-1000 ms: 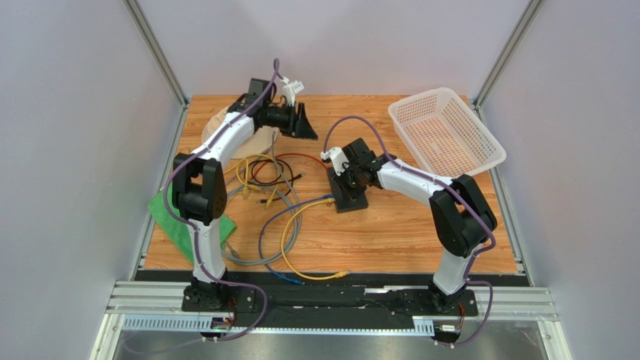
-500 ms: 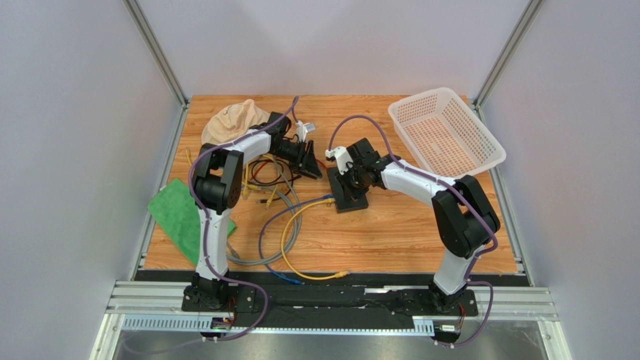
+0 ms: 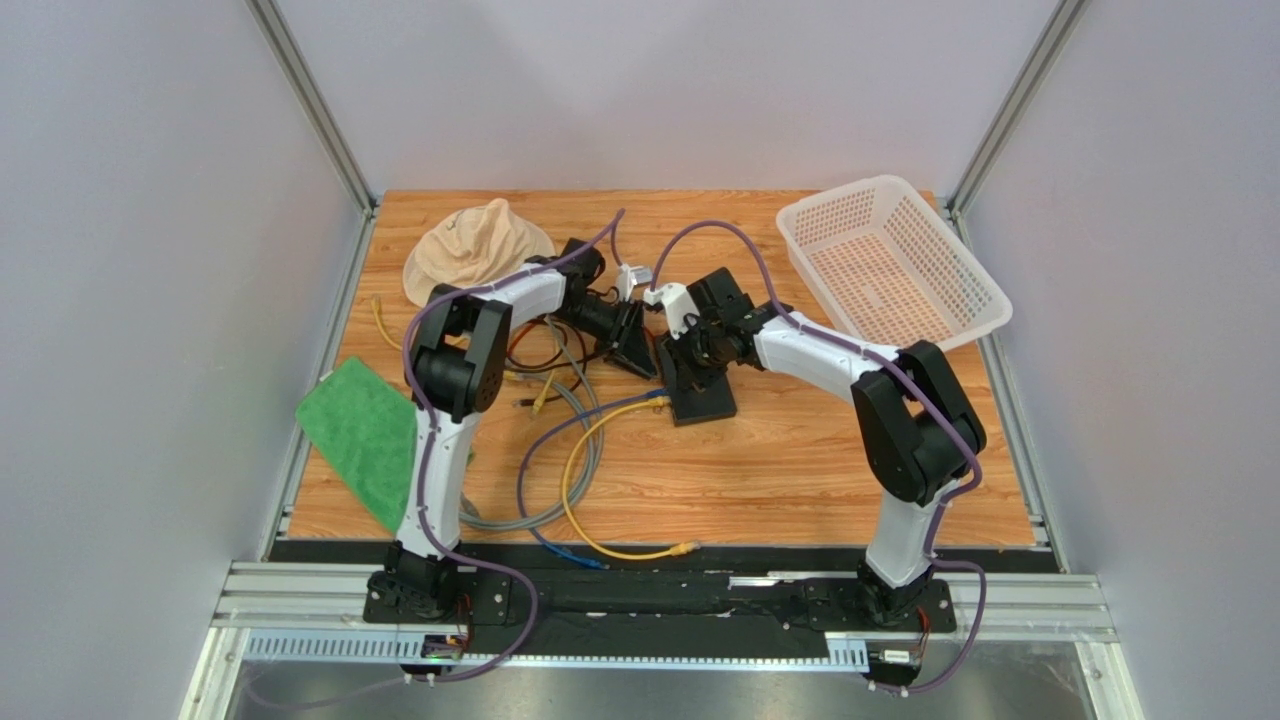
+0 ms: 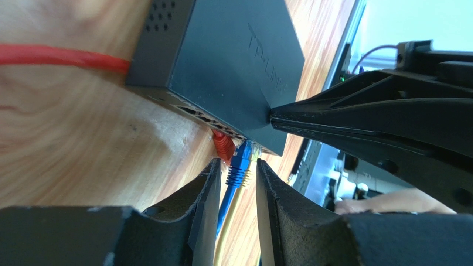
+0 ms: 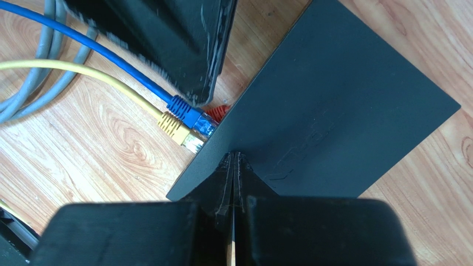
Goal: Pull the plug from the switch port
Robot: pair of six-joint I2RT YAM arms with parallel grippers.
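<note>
Left wrist view: left gripper [image 4: 237, 169] narrowly parted, seemingly around blue plug [image 4: 241, 158]; right gripper [image 5: 234, 156] pinched closed, tips on switch [image 5: 333, 100].

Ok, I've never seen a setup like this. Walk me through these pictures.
These are two robot arms bolted at the near edge of a wooden table. The overhead picture comes from a fixed camera above and behind them. The other two come from a camera on each wrist, looking along that arm's own fingers. On the table lie a flat black network switch, loose cables, a green cloth, a beige hat and a white basket. A red plug, a blue plug and a yellow plug sit at the switch's side. The left gripper is open, its fingers either side of the blue plug, not closed on it. The right gripper is shut, its tip resting on top of the switch. Nothing is held.
</note>
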